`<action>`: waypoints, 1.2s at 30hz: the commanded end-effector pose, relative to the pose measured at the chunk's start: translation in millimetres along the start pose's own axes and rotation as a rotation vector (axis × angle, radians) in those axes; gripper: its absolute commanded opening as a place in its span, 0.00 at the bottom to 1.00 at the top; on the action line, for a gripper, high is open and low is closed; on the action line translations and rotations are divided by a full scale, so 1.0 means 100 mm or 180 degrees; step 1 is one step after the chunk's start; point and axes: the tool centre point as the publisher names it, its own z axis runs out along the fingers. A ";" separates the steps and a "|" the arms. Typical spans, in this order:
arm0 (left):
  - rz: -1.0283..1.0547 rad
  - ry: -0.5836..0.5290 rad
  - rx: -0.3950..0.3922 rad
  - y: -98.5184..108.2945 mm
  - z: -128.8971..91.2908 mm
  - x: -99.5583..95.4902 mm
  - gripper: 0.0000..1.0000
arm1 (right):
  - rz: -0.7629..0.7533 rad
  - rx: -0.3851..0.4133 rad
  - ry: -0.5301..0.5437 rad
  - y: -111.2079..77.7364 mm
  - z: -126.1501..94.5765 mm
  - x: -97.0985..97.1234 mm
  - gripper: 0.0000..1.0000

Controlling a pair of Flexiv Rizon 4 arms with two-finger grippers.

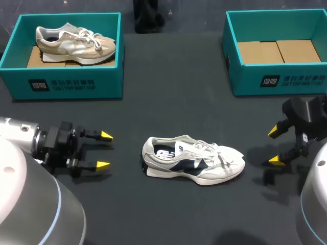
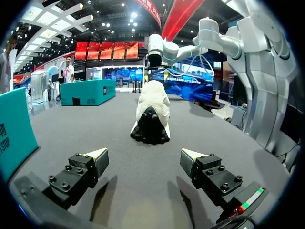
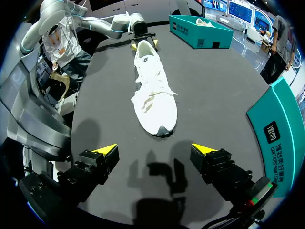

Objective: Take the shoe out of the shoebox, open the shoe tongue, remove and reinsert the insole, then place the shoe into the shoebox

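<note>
A white and navy shoe [image 1: 193,160] lies on the black table [image 1: 168,66] between my two arms, toe pointing right. Its heel [image 2: 150,125] faces my left gripper [image 2: 144,156], its toe [image 3: 159,121] faces my right gripper [image 3: 154,150]. My left gripper [image 1: 105,150] stands open a short way left of the heel, holding nothing. To the right of the toe my right gripper [image 1: 276,145] is open and empty too. A teal shoebox [image 1: 278,51] at the back right holds only cardboard. The teal shoebox [image 1: 64,56] at the back left holds a beige shoe [image 1: 74,42].
Both boxes stand along the table's far edge with a wide gap between them. In the right wrist view the nearer teal box [image 3: 279,138] rises beside my right gripper, and my left arm [image 3: 102,23] shows beyond the shoe.
</note>
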 end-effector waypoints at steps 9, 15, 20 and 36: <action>0.0040 0.0001 0.0005 -0.02 0.17 -0.02 1.00 | 0.0003 0.0006 -0.0011 0.00 -0.01 0.02 1.00; 0.0065 0.0030 0.0015 -0.04 0.28 -0.02 1.00 | 0.0003 0.0006 -0.0011 0.00 -0.01 0.02 1.00; 0.0073 0.0030 0.0023 -0.06 0.37 -0.03 1.00 | 0.0003 0.0006 -0.0011 0.00 -0.01 0.02 1.00; 0.0056 0.0095 0.0059 -0.13 0.61 0.00 1.00 | 0.0003 0.0006 -0.0011 0.00 -0.01 0.02 1.00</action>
